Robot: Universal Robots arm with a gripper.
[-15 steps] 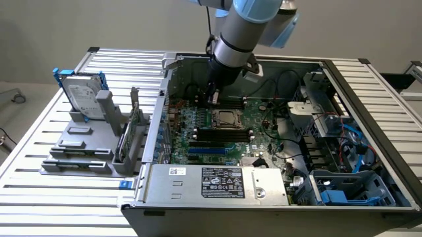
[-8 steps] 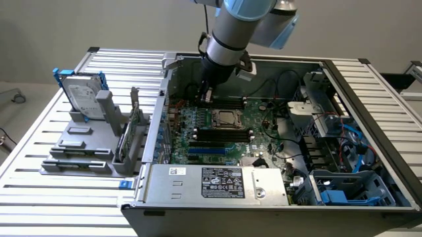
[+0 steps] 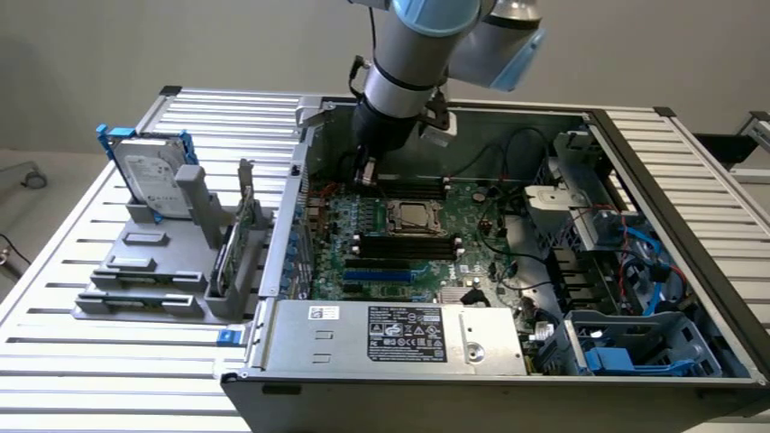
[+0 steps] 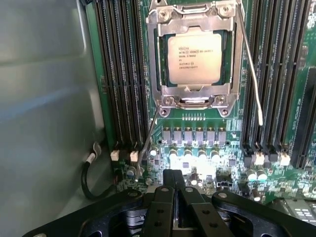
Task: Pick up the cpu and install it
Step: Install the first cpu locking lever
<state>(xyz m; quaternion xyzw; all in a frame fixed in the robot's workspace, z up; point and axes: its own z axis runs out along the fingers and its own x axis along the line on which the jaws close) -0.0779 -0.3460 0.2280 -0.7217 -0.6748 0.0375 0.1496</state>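
cpu [image 4: 193,58] flat in socket [image 4: 154,54] — print up; pincer [image 4: 174,180] closed, clear of it

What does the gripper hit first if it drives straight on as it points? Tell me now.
Probably the motherboard, at the row of small capacitors just past the shut gripper, not the cpu lying in its socket farther on. Depth is hard to judge.

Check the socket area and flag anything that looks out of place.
The cpu sits square in the socket frame, but one wire lever and a second lever across from it angle away from the frame instead of lying along it; they look unlatched.
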